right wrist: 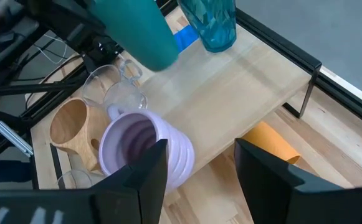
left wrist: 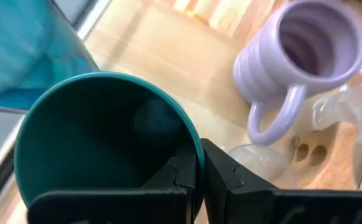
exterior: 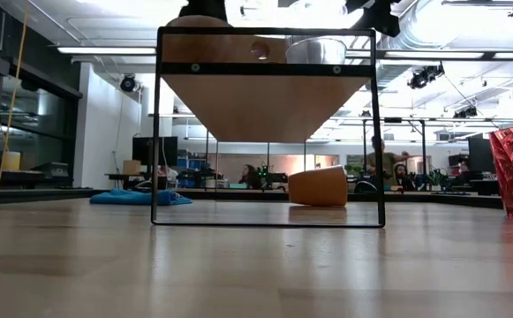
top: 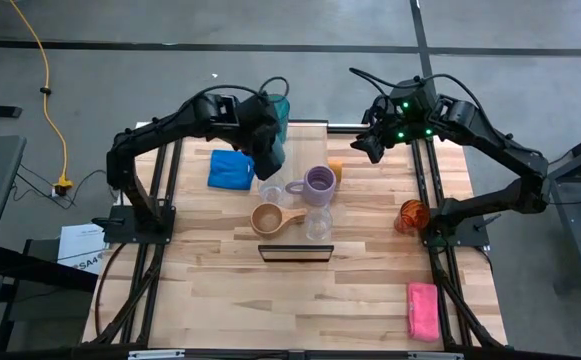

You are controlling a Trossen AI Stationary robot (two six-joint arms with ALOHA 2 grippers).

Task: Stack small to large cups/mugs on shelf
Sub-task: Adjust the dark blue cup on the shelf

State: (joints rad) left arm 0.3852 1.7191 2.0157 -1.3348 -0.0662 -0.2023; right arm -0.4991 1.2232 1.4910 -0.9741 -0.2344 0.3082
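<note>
Now the left tool [left wrist: 196, 180] pinched the rim of the dark green cup [left wrist: 100, 143] above the shelf's [right wrist: 243, 93] far end. Next, it probably needed lowering. The right tool [right wrist: 199, 168] waited, partly open and empty.

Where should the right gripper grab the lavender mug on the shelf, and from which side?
Probably by its rim wall. The lavender mug stands upright, mouth open, so one finger can drop inside and one outside. Come from above on the side away from its handle, which points toward the left gripper and the clear glass. The right gripper is open nearby.
</note>
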